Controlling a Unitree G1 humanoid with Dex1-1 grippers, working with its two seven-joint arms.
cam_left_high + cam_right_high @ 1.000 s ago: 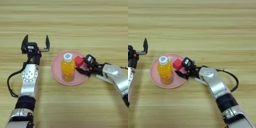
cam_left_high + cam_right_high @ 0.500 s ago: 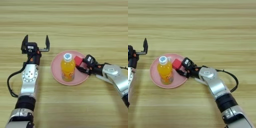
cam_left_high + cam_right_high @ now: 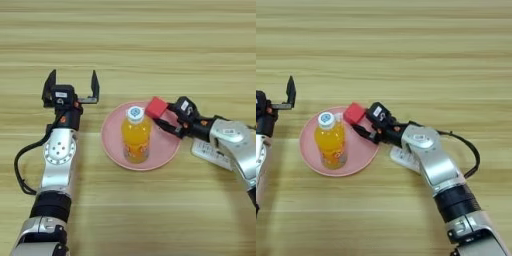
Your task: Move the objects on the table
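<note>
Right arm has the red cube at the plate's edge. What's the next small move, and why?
Probably ease the right gripper up and away to the right, off the pink plate, then open. The red cube sits at the rim, close beside the juice bottle, so a release here might land it back on the plate.

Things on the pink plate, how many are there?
2. The orange juice bottle stands on the pink plate. The red cube is over the plate's far right rim, at the right gripper; whether it touches the plate is unclear.
</note>
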